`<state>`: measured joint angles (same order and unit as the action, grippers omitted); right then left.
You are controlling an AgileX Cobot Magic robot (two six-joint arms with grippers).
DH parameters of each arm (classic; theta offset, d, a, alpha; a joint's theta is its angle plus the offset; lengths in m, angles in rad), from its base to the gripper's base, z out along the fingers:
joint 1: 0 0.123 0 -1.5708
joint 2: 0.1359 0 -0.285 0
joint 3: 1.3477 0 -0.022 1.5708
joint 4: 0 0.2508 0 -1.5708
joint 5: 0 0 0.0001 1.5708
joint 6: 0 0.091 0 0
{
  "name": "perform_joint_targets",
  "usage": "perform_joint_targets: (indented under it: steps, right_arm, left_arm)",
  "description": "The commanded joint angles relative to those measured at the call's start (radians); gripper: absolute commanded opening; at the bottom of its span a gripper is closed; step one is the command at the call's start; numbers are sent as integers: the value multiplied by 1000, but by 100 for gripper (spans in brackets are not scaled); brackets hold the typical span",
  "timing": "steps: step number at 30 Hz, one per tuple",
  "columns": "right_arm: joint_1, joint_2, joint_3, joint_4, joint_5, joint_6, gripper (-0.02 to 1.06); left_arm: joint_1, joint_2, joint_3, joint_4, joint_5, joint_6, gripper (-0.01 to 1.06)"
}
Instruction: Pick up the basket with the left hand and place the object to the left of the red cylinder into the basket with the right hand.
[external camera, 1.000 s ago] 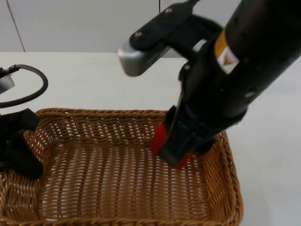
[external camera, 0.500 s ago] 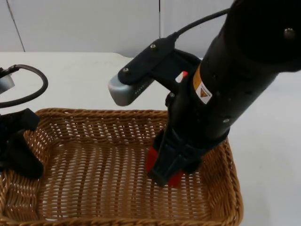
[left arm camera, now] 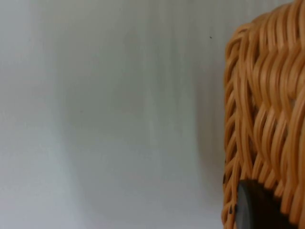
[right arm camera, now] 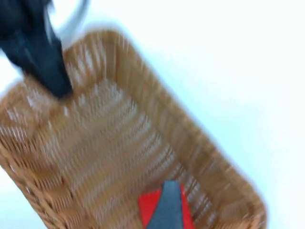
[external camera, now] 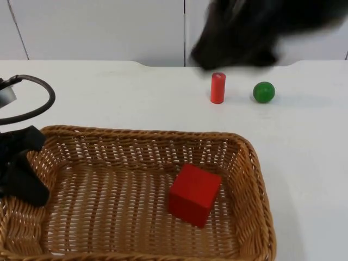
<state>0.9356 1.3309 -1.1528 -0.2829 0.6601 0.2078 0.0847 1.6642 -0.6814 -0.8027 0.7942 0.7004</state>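
Note:
The wicker basket takes up the near half of the table. A red cube lies tilted on its floor, right of centre. My left gripper is shut on the basket's left rim; in the left wrist view a black fingertip presses against the woven wall. My right gripper is a dark blur high over the basket, open and holding nothing. From the right wrist view I look down on the basket and the cube. The red cylinder stands upright behind the basket.
A green ball rests on the table just right of the red cylinder. The grey partition wall closes the far side. Bare white table lies to the right of the basket and between it and the cylinder.
The right gripper let go of the red cube inside the basket and rose quickly almost straight up. The cube now lies in the basket. The left arm has not moved.

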Motion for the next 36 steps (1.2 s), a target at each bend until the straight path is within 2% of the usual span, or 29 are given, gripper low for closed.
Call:
perform_joint_targets:
  steps: [1, 7, 13, 17, 19, 21, 26, 28, 34, 35, 36]
  right_arm:
    - [8, -100, -4, -11, 23, 2, 69]
    - [6, -295, -2, -30, 100, 2, 69]
    - [6, -377, -2, -30, 157, 2, 69]
    - [6, -409, -2, -30, 211, 2, 69]
    - [6, -411, -2, -30, 223, 2, 69]
    - [6, -411, -2, -30, 246, 2, 69]
    - [6, -411, 26, -29, 251, 7, 69]
    - [6, -411, 47, -29, 255, 12, 69]
    - [6, -411, 85, -29, 258, 28, 69]
    - [6, -411, 88, -29, 258, 28, 69]
    - [6, -418, 90, -29, 260, 28, 69]
  left_arm:
    - [3, -9, -1, -31, 31, -6, 0]
    - [3, -9, -1, -49, 31, -6, 0]
    - [3, -9, -1, -74, 9, -6, 0]
    - [-42, -7, -1, -125, -67, -6, 0]
    - [-53, -7, -1, -128, -79, -6, 0]
    - [-107, 15, -1, -156, -126, -1, 0]
    - [-159, 115, -6, -266, -156, 84, 0]
    - [-164, 168, -6, -347, -156, 168, 0]
    - [-164, 254, -6, -417, -150, 259, 0]
    - [-164, 266, -6, -419, -152, 263, 0]
    - [-164, 274, -6, -416, -157, 263, 6]
